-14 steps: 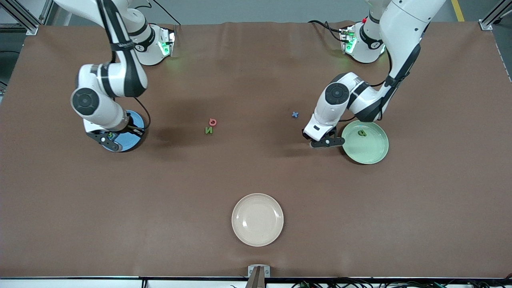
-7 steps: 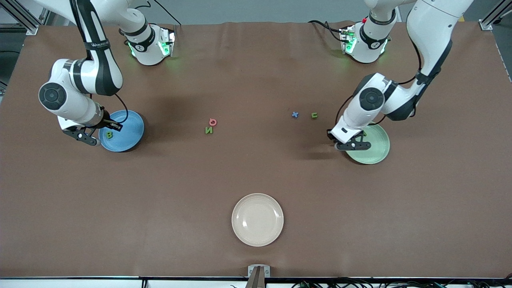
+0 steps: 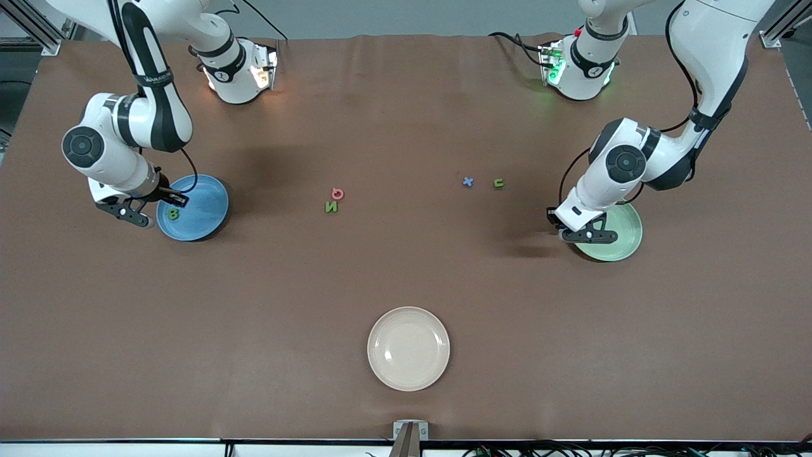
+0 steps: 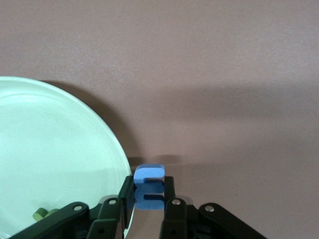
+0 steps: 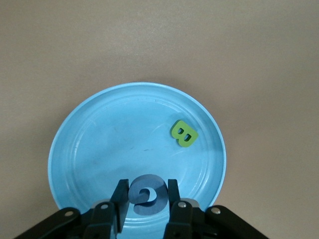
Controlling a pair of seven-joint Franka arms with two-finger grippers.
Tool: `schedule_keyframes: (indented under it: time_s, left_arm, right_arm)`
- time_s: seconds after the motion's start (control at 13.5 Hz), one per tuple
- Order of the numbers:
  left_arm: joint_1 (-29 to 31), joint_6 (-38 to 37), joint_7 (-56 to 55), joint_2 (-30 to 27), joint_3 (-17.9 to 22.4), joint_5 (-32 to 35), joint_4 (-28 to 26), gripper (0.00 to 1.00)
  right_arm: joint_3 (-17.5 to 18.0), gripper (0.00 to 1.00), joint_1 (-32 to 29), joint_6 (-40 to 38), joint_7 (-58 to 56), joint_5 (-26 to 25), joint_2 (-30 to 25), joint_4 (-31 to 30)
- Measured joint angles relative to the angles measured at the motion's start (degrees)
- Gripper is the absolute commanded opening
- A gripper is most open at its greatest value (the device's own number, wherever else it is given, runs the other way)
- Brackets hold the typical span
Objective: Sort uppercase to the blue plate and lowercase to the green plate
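My right claw [image 5: 146,199] hangs over the edge of the blue plate [image 3: 206,209], at the right arm's end of the tabletop [image 3: 406,279], its fingers [image 5: 121,196] pinching the blue G [image 5: 146,194]. The green B [image 5: 184,133] lies flat inside that plate, apart from the held letter. My left claw [image 4: 148,199] is over the tabletop just beside the rim of the green plate [image 4: 60,149], at the left arm's end, and it pinches the blue m [image 4: 149,185] between its fingers [image 4: 168,191]. The m sits outside the plate rim in the left wrist view. A small green letter [image 4: 42,214] lies in the green plate, partly hidden by the claw body; its shape cannot be read. Near the middle of the tabletop, the red letter [image 3: 338,193] and the green N [image 3: 331,206] lie just beside each other, the N nearer to the front camera. Toward the left arm's end from that pair, the blue x [image 3: 467,181] and the green u [image 3: 498,183] lie near each other on the bare tabletop, between the middle pair and the green plate. A cream plate [image 3: 408,348] sits well apart from all letters, nearest to the front camera.
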Motion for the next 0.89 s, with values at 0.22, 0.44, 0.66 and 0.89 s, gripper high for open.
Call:
schedule_keyframes:
  time_s: [0.22, 0.44, 0.66, 0.89]
  left_arm:
    - [0.0, -0.9, -1.1, -0.9, -1.3, -0.1, 0.0, 0.11]
    - [0.9, -4.9, 0.8, -3.0, -1.4, -0.1, 0.1, 0.11]
    - [5.4, -8.0, 8.4, -5.2, -1.4, -0.1, -0.2, 0.11]
    - [11.1, -8.3, 17.2, -5.5, -1.4, -0.1, -1.2, 0.11]
  right_arm:
    - [0.0, 1.0, 0.0, 0.0, 0.0, 0.0, 0.1, 0.0]
    - [0.4, 1.0, 0.9, -0.2, 1.9, 0.1, 0.1, 0.0]
    - [0.9, 1.0, 5.2, -0.3, 9.4, 3.9, 0.1, 0.0]
    - [1.3, 1.0, 14.4, -0.2, 15.1, 16.8, 0.5, 0.2]
